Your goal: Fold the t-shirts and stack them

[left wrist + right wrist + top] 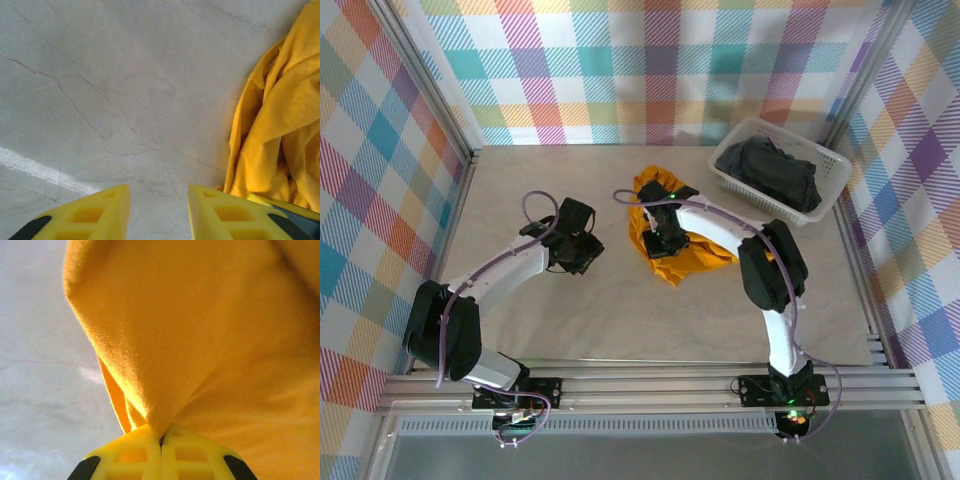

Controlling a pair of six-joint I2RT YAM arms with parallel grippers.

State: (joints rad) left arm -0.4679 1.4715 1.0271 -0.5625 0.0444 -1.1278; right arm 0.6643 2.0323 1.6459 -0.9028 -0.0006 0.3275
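Mustard-orange t-shirt (705, 255) bunched mid-table in your top view, right gripper (665, 240) on it; black t-shirt (780, 175) in the white basket (732, 178) far right. Left wrist: your left gripper (157, 200) has jaws partly apart, empty, over bare table (125, 100) beside the shirt. Right wrist: jaws pinched tight on an orange fold

A robot laboratory cell is shown: a table (620, 320) is enclosed by checked walls (650, 70) and aluminium profiles (640, 385), to which the left arm (505, 265) and right arm (778, 325) are bolted
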